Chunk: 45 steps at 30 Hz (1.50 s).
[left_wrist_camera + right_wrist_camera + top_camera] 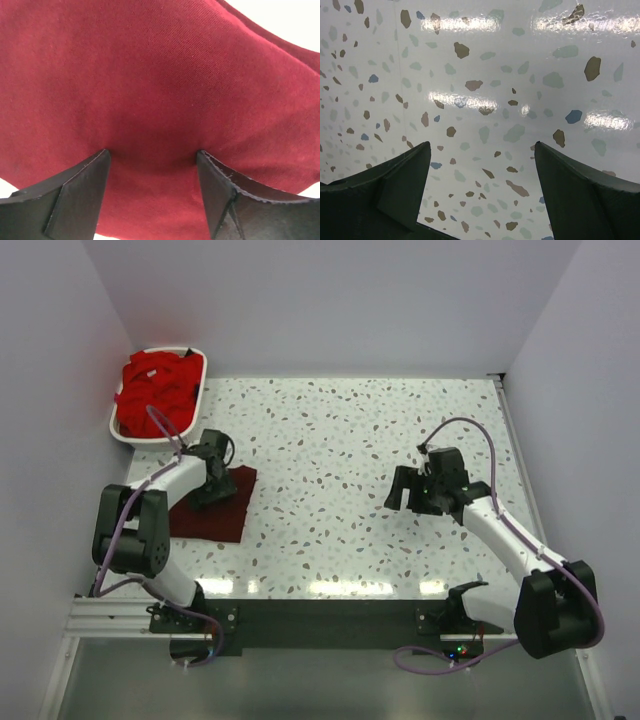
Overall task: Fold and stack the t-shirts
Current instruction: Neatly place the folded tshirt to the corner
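At the far-left corner of the table (350,430) the basket (119,430) holds heaped red t-shirts (155,385) — unfolded, so most of the job is left, I judge. Near-left lies the maroon t-shirt (225,512), folded flat; the left gripper (152,167) rests on it with jaws apart — the right gripper (482,170) is spread and empty.

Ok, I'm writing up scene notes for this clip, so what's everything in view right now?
maroon t-shirt: one, dark maroon, lying flat on the table's left side, under the left arm's tip.
red t-shirts: a heap, number cannot be told, bright red, in the basket.
basket: one, white, far left corner of the table.
table: one, white with coloured speckles, fills the middle.
left gripper: one, black, jaws apart, tips down on the maroon t-shirt.
right gripper: one, black, jaws apart, empty, above bare table on the right.
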### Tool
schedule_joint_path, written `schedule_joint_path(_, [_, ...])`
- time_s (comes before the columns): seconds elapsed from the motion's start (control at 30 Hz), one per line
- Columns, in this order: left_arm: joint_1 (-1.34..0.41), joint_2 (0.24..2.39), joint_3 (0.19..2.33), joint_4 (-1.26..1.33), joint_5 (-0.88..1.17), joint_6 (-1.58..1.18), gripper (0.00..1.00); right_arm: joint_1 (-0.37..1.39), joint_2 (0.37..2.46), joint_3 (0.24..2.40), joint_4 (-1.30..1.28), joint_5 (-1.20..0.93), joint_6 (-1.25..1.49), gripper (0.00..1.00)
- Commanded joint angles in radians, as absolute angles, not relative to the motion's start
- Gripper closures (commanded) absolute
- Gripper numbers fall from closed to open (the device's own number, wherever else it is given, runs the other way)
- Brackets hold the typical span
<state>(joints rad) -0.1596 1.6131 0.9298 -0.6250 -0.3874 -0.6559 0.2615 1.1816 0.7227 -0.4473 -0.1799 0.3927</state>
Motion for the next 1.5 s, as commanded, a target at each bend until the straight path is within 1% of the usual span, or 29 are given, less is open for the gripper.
schedule_joint_path(0.0, [-0.071, 1.660, 0.900, -0.543, -0.397, -0.611, 0.24, 0.256, 1.158, 0.713, -0.419, -0.207, 0.379, 0.12])
schedule_joint_path(0.17, [0.000, 1.726, 0.936, -0.538, -0.474, -0.523, 0.24, 0.256, 1.164, 0.713, -0.411, -0.221, 0.379, 0.12])
schedule_joint_path(0.2, [0.041, 1.738, 0.945, -0.540, -0.483, -0.512, 0.23, 0.256, 1.167, 0.713, -0.408, -0.224, 0.380, 0.13])
schedule_joint_path(0.37, [0.093, 1.752, 0.979, -0.502, -0.593, -0.401, 0.21, 0.256, 1.177, 0.713, -0.400, -0.238, 0.380, 0.13])
schedule_joint_path(0.6, [0.155, 1.804, 1.008, -0.459, -0.655, -0.324, 0.17, 0.256, 1.195, 0.709, -0.399, -0.262, 0.385, 0.13])
schedule_joint_path(0.63, [0.158, 1.805, 1.012, -0.465, -0.657, -0.333, 0.15, 0.256, 1.192, 0.707, -0.400, -0.262, 0.387, 0.13])
schedule_joint_path(0.73, [0.153, 1.758, 1.019, -0.494, -0.620, -0.347, 0.12, 0.258, 1.189, 0.704, -0.402, -0.256, 0.387, 0.13])
schedule_joint_path(0.87, [0.109, 1.635, 1.029, -0.573, -0.595, -0.394, 0.13, 0.258, 1.195, 0.704, -0.402, -0.259, 0.390, 0.13])
schedule_joint_path(0.9, [0.060, 1.593, 1.031, -0.592, -0.606, -0.419, 0.15, 0.256, 1.195, 0.704, -0.399, -0.259, 0.390, 0.13])
schedule_joint_path(0.97, [0.009, 1.550, 1.028, -0.630, -0.626, -0.434, 0.18, 0.256, 1.197, 0.706, -0.399, -0.261, 0.390, 0.13])
schedule_joint_path(1.0, [-0.061, 1.545, 1.025, -0.649, -0.635, -0.458, 0.22, 0.258, 1.198, 0.706, -0.397, -0.259, 0.390, 0.13])
schedule_joint_path(1.1, [-0.110, 1.534, 1.000, -0.676, -0.577, -0.483, 0.28, 0.258, 1.192, 0.706, -0.402, -0.264, 0.390, 0.13])
schedule_joint_path(1.17, [-0.127, 1.535, 0.971, -0.669, -0.525, -0.485, 0.35, 0.256, 1.186, 0.703, -0.402, -0.261, 0.391, 0.13])
schedule_joint_path(1.23, [-0.146, 1.545, 0.948, -0.658, -0.503, -0.494, 0.39, 0.256, 1.184, 0.698, -0.400, -0.258, 0.393, 0.13])
schedule_joint_path(1.27, [-0.147, 1.555, 0.940, -0.650, -0.476, -0.492, 0.43, 0.256, 1.183, 0.695, -0.397, -0.261, 0.394, 0.13])
schedule_joint_path(1.33, [-0.155, 1.574, 0.930, -0.640, -0.456, -0.491, 0.47, 0.256, 1.184, 0.690, -0.390, -0.270, 0.399, 0.13])
schedule_joint_path(1.43, [-0.158, 1.609, 0.919, -0.643, -0.431, -0.506, 0.50, 0.256, 1.184, 0.689, -0.387, -0.275, 0.400, 0.13])
schedule_joint_path(1.47, [-0.160, 1.620, 0.913, -0.652, -0.426, -0.515, 0.55, 0.256, 1.183, 0.689, -0.387, -0.275, 0.400, 0.13])
